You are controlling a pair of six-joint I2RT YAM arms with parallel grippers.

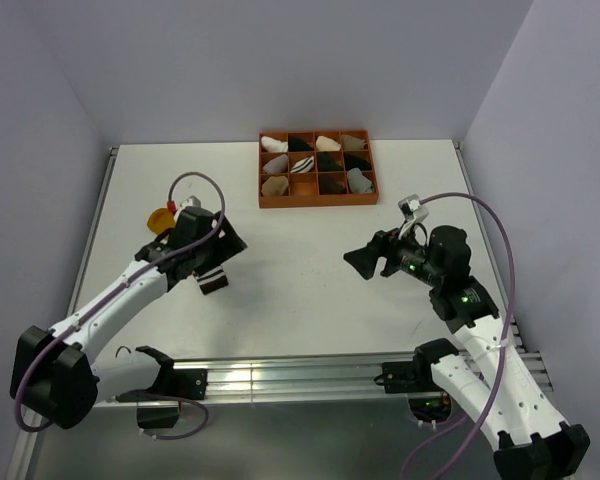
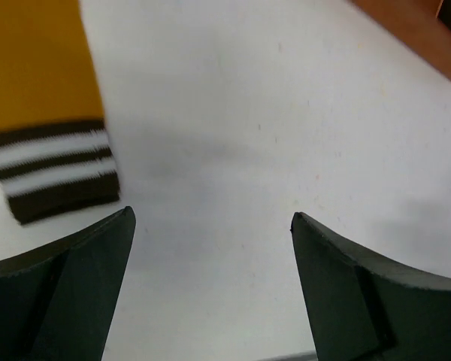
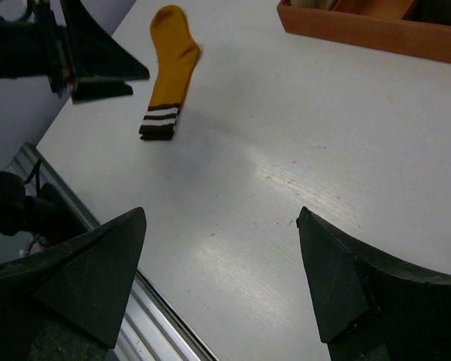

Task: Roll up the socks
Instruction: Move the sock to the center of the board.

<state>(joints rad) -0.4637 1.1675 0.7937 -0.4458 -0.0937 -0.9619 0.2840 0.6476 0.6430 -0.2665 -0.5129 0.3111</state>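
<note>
The mustard-yellow sock (image 3: 169,71) is seen laid out flat on the bench (image 3: 301,143), well to the left of the orange tray (image 1: 318,201) and apart from it. Its whole length is shown only by the right wrist view, with the brown-and-white striped cuff turned toward the right claw (image 3: 222,218). From above, the sock is mostly hidden under the left arm, and only a yellow scrap and the striped cuff show. In the left wrist view it is blurred and cut off by the top and left edges.

The left claw (image 2: 210,222) is held wide open with nothing gripped. It is placed just beside the cuff, on the side toward the tray, and is not touching it. The right claw is likewise spread wide and empty, on the tray's near right.

The tray is cut off in both wrist views. Its small bundles (image 1: 275,163) can be made out only as white, black and beige shapes.
</note>
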